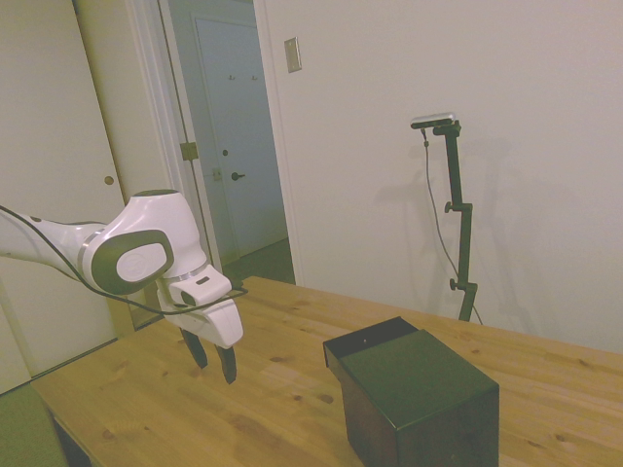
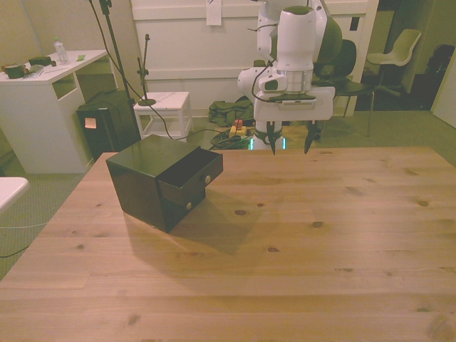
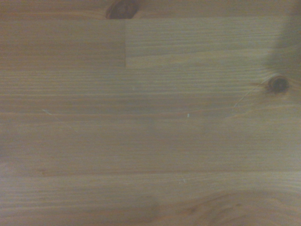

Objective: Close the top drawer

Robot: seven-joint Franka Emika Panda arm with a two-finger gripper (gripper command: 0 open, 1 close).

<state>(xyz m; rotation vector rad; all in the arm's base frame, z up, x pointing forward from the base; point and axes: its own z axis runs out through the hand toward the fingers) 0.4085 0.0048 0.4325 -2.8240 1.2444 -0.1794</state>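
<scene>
Side view first: the white arm comes in low over the table (image 1: 146,409) and the gripper (image 1: 213,363) hangs just above the wood with its dark fingers (image 1: 228,366) pointing down. From here they look a bit apart, holding nothing. The black cabinet (image 1: 419,399) sits well off from the fingertips, further along the table and away from the arm. You mostly see its glossy top and back from this side. A stepped edge on the near left corner could be the drawer (image 1: 370,340) poking out, but I can't really tell from this angle.

Front view is way clearer. The gripper (image 2: 291,144) hovers over the far edge of the table (image 2: 299,249), fingers (image 2: 273,140) spread wide with open air between them, tips aimed straight down and not touching anything. The cabinet (image 2: 142,182) is well apart from the fingers, off toward the front view's left and nearer the camera, turned at an angle. Its top drawer (image 2: 192,177) is pulled partway out, the front panel sticking out past the lower part, with a small pale knob (image 2: 208,178) on it. A second knob (image 2: 189,206) shows on the lower front.

Wrist view is just bare wood (image 3: 150,141) under the fingers, a bit soft, with a couple of dark knots (image 3: 278,84). No cabinet in that patch.
</scene>
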